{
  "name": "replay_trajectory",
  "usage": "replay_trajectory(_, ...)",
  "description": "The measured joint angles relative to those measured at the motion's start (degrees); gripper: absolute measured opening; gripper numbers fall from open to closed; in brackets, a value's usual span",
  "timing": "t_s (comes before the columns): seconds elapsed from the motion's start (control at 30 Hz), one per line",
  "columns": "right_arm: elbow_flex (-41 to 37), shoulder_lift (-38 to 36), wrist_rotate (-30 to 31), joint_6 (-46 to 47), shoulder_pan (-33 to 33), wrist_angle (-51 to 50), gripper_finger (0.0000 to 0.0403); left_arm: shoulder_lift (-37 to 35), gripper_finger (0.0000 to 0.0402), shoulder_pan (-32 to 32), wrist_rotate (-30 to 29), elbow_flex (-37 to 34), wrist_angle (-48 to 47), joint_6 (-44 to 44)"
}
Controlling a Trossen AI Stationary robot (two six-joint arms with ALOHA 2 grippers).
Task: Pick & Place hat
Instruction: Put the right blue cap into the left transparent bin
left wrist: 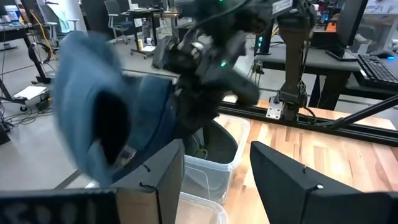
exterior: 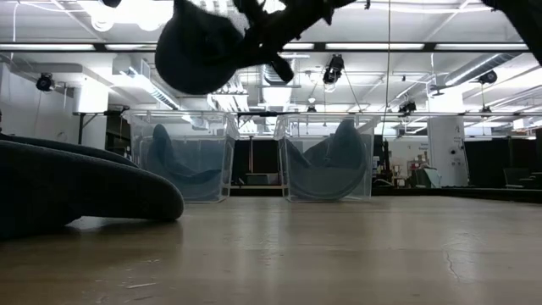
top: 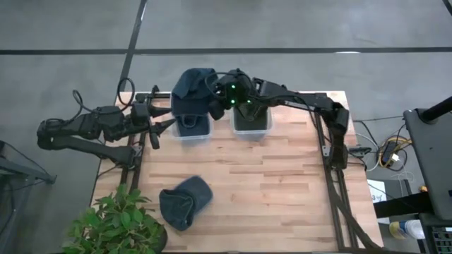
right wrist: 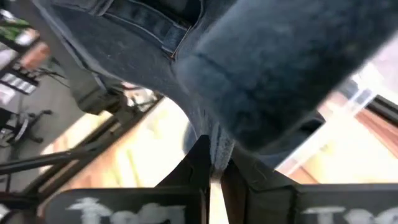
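The right pincer (top: 214, 107) hangs above the left bin (top: 191, 125) at the bench's (top: 282, 176) far edge, clamped on a hat (top: 192, 86) that lies over that bin's far side. Just to the pincer's right stands the second bin (top: 251, 121), a small gap from the first. The left pincer (top: 168, 120) sits close to its left, fingers apart. Well in front of the right pincer, a second hat (top: 185, 201) lies on the bench, with a potted plant (top: 116, 222) at the near left corner.

Grey floor (top: 296, 25), ceiling strip lights (exterior: 68, 47), possibly desks (left wrist: 348, 62) behind.
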Motion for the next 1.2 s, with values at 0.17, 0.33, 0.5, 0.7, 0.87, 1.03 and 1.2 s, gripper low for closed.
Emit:
replay_trajectory(0.17, 5.63, 6.88, -5.21, 1.59, -1.87, -5.19, 0.0011, -0.02, 0.0181, 0.01, -0.01, 0.0, -0.6, -0.03)
replay_trajectory(0.33, 11.11, 13.0, -8.31, 3.01, -3.08, -8.33, 0.0013, -0.01, 0.0181, 0.02, -0.02, -0.21, -1.29, -0.33)
replay_trajectory(0.5, 16.81, 16.81, -9.1, 3.29, -3.57, -14.32, 0.0013, 0.0, 0.0181, 0.02, -0.02, -0.83, -1.58, -1.77)
replay_trajectory(0.7, 19.62, 17.79, -10.19, 3.47, -3.95, -19.73, 0.0013, 0.0, 0.0181, 0.07, -0.36, -0.83, -2.43, -2.62)
replay_trajectory(0.87, 20.71, 17.42, -11.02, 2.74, -3.75, -21.16, 0.0028, 0.0, 0.0181, 0.04, -0.72, -0.83, -2.43, -4.06)
replay_trajectory(1.03, 21.37, 17.29, -11.14, 1.56, -3.56, -21.26, 0.008, 0.0, 0.0181, 0.04, -0.74, -0.83, -2.48, -5.92)
replay_trajectory(1.2, 21.79, 17.24, -14.58, 2.0, -3.01, -21.13, 0.0143, 0.0, 0.0181, 0.04, -0.74, -0.83, -2.53, -6.96)
